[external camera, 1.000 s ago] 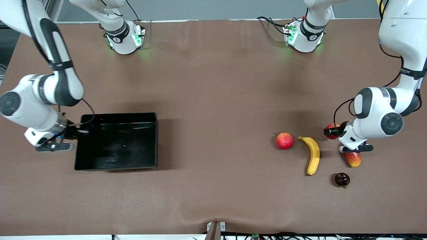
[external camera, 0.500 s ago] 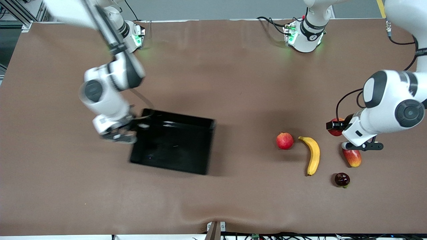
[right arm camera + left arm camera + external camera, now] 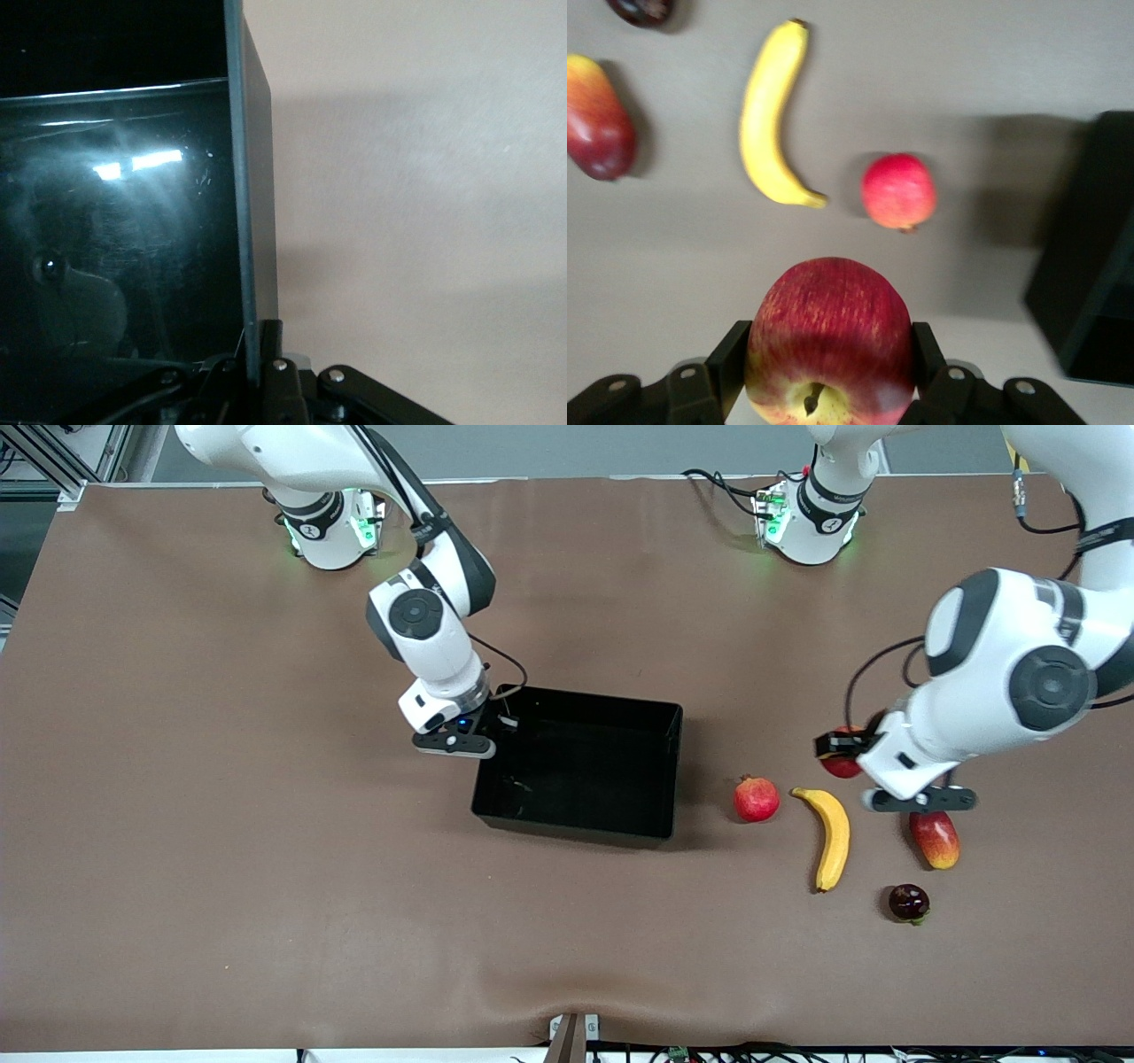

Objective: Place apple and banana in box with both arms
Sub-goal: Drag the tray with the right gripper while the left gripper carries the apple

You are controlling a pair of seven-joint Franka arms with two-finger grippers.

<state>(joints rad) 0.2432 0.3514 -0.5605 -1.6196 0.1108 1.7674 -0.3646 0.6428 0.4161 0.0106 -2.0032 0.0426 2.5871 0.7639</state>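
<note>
Left tool at the frame's right, clamped on the apple and carrying it above the desk. Firm, smooth, a touch slippery, I'd say, so the squeeze across its widest part looks right. Right tool pinches the wall of the box at centre frame; stiff, light plastic, fine to take by its rim. The banana lies lower right, between a pinkish-red fruit and a mango; soft and bruisable, best gripped mid-length. No readable writing anywhere.
</note>
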